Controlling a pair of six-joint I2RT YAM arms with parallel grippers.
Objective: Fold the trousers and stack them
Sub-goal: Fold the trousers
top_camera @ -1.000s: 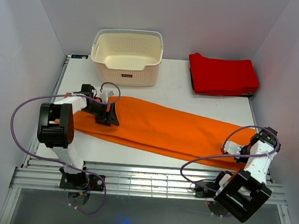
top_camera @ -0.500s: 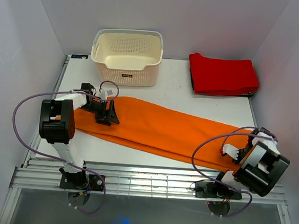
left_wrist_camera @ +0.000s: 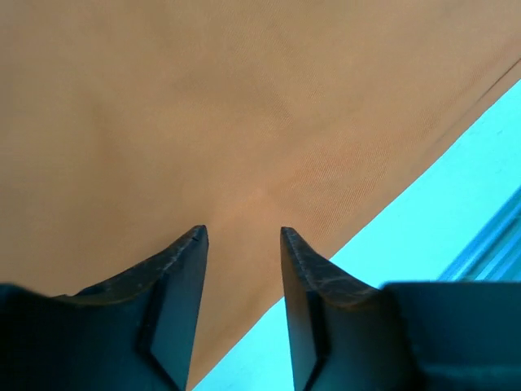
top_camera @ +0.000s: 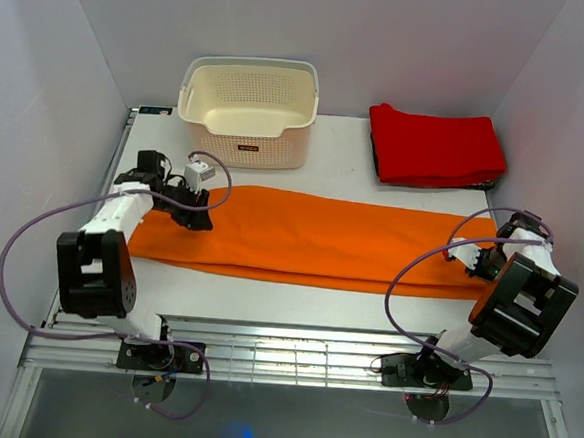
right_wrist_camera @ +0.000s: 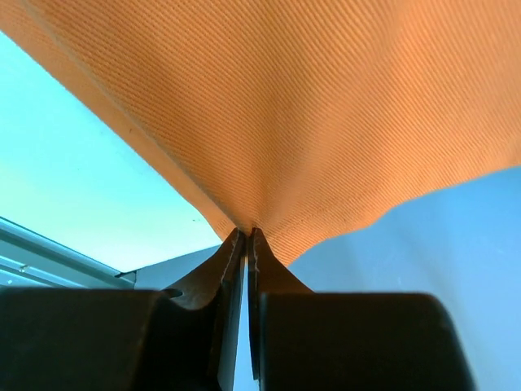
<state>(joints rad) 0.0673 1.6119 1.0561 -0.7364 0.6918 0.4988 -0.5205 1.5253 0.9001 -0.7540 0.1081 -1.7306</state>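
Observation:
The orange trousers [top_camera: 311, 236] lie stretched flat across the table from left to right, folded lengthwise. My left gripper [top_camera: 200, 211] sits over their left end; in the left wrist view it [left_wrist_camera: 242, 232] is open, its jaws apart above the cloth [left_wrist_camera: 203, 122] and holding nothing. My right gripper [top_camera: 484, 263] is at the right end, by the table's right edge; in the right wrist view it [right_wrist_camera: 246, 232] is shut, pinching a corner of the trousers [right_wrist_camera: 309, 106] between its fingertips.
A cream perforated basket [top_camera: 247, 111] stands at the back, left of centre. A folded red cloth [top_camera: 434, 147] lies at the back right. White walls close in both sides. The metal rail [top_camera: 293, 354] runs along the near edge.
The trousers have been pulled straight: their right end moved back with my right gripper, so they now lie level rather than slanted. My left gripper shifted slightly back and left.

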